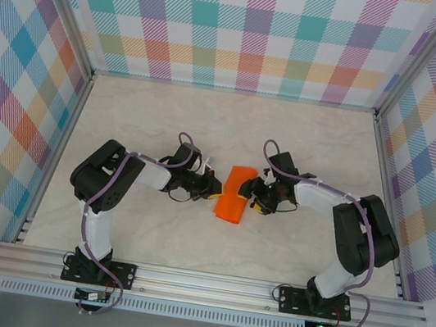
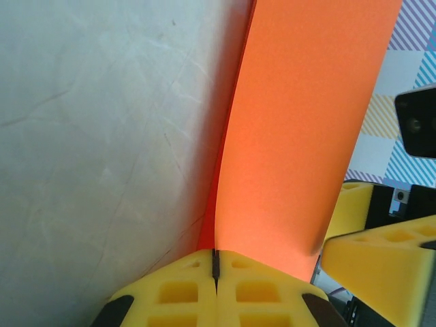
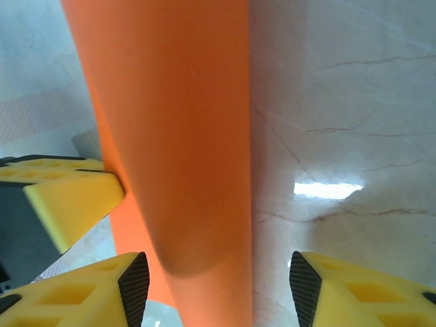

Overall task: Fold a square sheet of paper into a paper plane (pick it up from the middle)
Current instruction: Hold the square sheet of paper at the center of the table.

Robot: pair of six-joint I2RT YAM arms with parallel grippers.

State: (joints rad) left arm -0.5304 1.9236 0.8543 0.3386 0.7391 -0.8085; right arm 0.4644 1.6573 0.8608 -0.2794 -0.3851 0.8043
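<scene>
My left fingers (image 2: 180, 289) are pressed together, pinching the near edge of the square sheet of paper (image 2: 300, 136). From the pinch the sheet climbs away as a curved orange strip, its long left edge lifted off the tabletop (image 2: 88, 150). My right fingers (image 3: 354, 293) stand spread with the same sheet running between them, not closed on it. A yellow pad of my left fingers sits just beside the sheet's far edge. Seen from above, the sheet is a narrow rectangle between my two sets of fingers, near the tabletop's middle. Bare marbled tabletop lies open on every side of the sheet, which is well apart from the plaid walls (image 1: 256, 28) beyond.
</scene>
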